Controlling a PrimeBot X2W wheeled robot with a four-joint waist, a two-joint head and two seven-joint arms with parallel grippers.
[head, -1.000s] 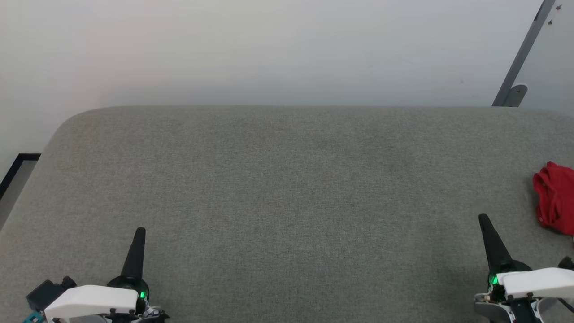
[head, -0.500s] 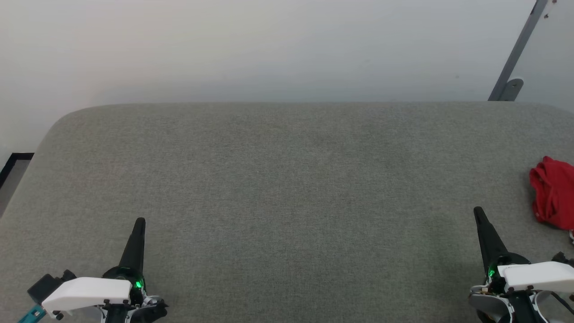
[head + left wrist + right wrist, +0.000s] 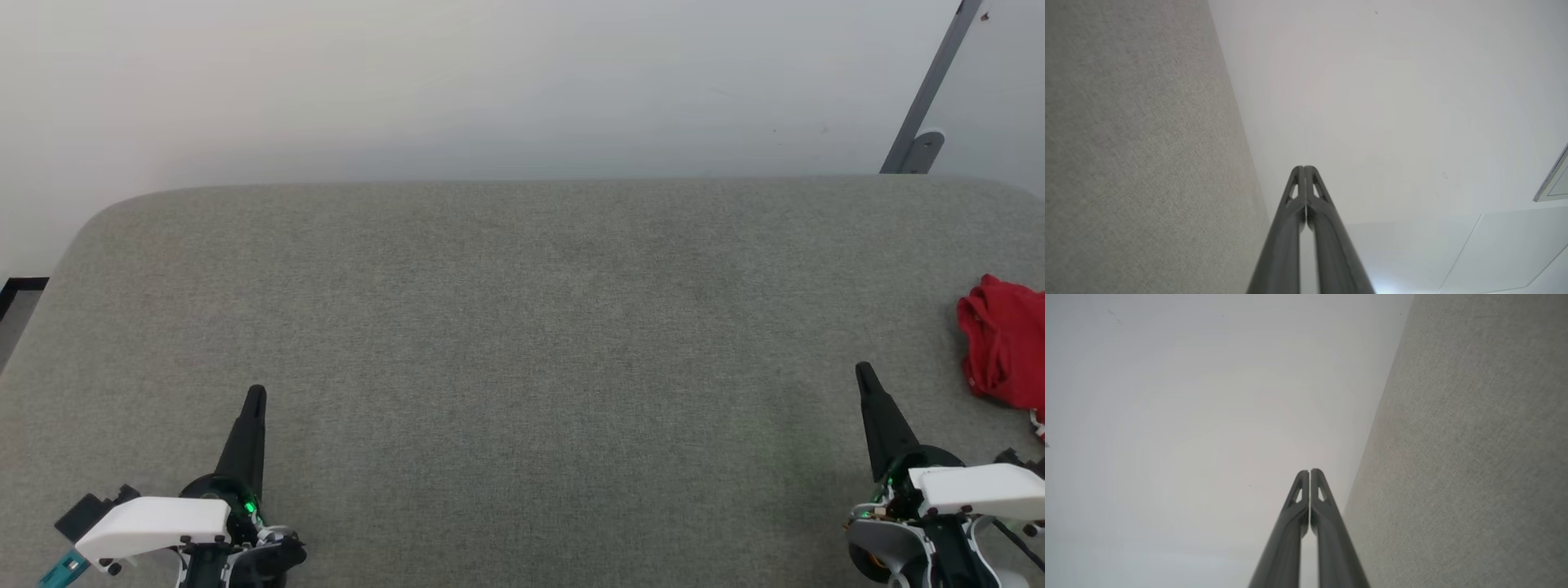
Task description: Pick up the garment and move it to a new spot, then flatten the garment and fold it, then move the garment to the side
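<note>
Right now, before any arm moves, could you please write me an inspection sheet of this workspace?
Surface: grey fabric table, flat, rounded far corners.
Job's things: red garment, crumpled at the far right of the head view, partly cut off by the picture border, not held.
Clutter: nothing seen.
End effectors: left end effector and right end effector both shut, empty, at the near side, fingers pointing away.
Cables: nothing seen on the table.
Surroundings: pale wall behind; grey metal bar slanting at upper right.
</note>
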